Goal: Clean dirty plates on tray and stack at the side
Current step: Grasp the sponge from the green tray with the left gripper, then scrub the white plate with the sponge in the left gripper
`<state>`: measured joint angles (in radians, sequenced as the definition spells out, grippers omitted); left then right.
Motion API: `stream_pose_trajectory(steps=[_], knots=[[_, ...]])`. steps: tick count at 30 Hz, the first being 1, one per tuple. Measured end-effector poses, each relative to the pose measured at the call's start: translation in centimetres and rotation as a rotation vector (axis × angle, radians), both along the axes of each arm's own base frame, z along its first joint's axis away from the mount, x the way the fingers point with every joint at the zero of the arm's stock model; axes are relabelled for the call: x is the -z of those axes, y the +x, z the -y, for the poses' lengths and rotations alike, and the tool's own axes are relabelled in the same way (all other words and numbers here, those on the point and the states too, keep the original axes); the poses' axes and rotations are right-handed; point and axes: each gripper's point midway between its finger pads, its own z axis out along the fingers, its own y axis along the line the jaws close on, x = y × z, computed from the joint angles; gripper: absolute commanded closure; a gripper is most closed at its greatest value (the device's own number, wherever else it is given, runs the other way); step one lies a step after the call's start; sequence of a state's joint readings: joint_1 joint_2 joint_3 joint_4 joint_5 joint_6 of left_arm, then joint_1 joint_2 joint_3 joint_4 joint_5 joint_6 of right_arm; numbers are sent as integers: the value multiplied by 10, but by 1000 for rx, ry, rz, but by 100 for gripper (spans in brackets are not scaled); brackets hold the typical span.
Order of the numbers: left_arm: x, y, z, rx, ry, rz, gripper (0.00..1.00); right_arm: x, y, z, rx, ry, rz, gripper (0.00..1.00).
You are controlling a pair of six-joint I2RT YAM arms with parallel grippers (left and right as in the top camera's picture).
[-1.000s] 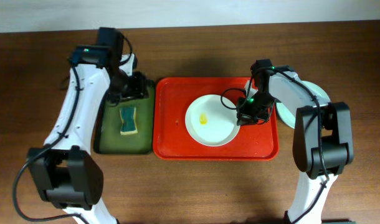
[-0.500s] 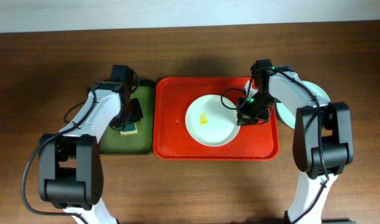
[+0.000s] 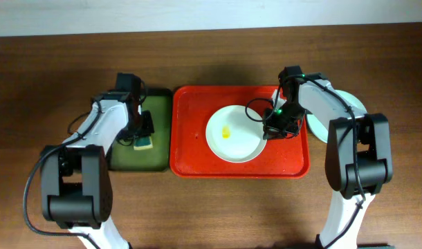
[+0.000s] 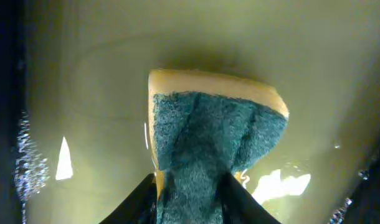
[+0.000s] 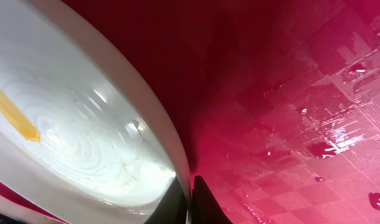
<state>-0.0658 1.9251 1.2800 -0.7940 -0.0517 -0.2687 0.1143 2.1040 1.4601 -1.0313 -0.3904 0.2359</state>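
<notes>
Brown wooden worktop (image 3: 218,207) fills my overhead view. On it the red tray (image 3: 187,149) sits in the middle with 1 white plate (image 3: 235,142) inside, near its centre, a yellow smear (image 3: 226,132) on the plate's left part. The right hand (image 3: 274,128) is at the plate's right edge. A pale plate (image 3: 356,104) lies on the worktop just right of the tray, partly under that arm. Left of the tray is a green tray (image 3: 124,158), where the left hand (image 3: 143,131) sits over a sponge (image 3: 143,142).

From the left wrist I see the 2 fingers (image 4: 143,193) clamped on the near end of the sponge, teal side up, on the wet green floor.

From the right wrist, the fingers (image 5: 209,205) are narrow, pinching the plate's rim between them; water drops (image 5: 321,149) bead on the red floor beside it.
</notes>
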Motion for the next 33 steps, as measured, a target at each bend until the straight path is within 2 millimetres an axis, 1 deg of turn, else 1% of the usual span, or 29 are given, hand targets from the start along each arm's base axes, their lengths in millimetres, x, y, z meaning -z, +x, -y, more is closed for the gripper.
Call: stream_pose_trajectory(steps=[1, 2, 3, 6, 7, 8, 9, 10, 11, 12, 13, 14, 15, 16, 18, 21, 22, 25, 33], knots=[[7, -1, 1, 1, -3, -16, 84, 0, 0, 0, 0, 0, 0, 93], [11, -2, 1, 5, -3, -27, 96, 0, 0, 0, 0, 0, 0, 93], [16, -2, 4, 13, -14, -35, 100, 0, 0, 0, 0, 0, 0, 93], [14, -2, 6, 23, -16, -45, 100, 0, 0, 0, 0, 0, 0, 93], [12, -4, 5, 23, -15, -58, 100, 0, 0, 0, 0, 0, 0, 88], [6, -4, 5, 26, -11, -68, 100, 0, 0, 0, 0, 0, 0, 87], [3, -2, 5, 27, -12, -60, 100, 0, 0, 0, -1, -2, 0, 83], [-9, 1, 5, 28, -13, -29, 100, 0, 0, 1, 0, -4, 0, 77], [-33, 5, 5, 31, -16, 38, 100, 0, 0, 1, -1, -4, 1, 77], [-72, 11, 5, 30, -15, 145, 100, 0, 0, 1, 0, -4, 0, 88], [-112, 15, 3, 27, -10, 256, 100, 0, 0, 1, 0, -4, -1, 96], [-136, 15, 2, 25, -7, 324, 100, 0, -3, 1, 2, -5, -12, 96], [-149, 13, 1, 23, -6, 358, 100, 0, -4, 1, 3, -6, -18, 96], [-154, 13, 1, 25, -6, 369, 100, -1, -7, 1, 2, -7, -31, 96], [-153, 12, 1, 49, 2, 365, 100, -2, -11, -1, 6, 9, -50, 96], [-153, 12, 1, 67, 4, 363, 100, -7, -16, -16, -7, 60, -65, 96], [-153, 12, 2, 69, -2, 363, 100, -7, -18, -28, -40, 65, -59, 96], [-153, 11, 3, 70, -3, 362, 100, -6, -18, -43, -82, 72, -32, 96], [-153, 11, 2, 69, -2, 358, 100, -6, -17, -44, -81, 74, -29, 96]])
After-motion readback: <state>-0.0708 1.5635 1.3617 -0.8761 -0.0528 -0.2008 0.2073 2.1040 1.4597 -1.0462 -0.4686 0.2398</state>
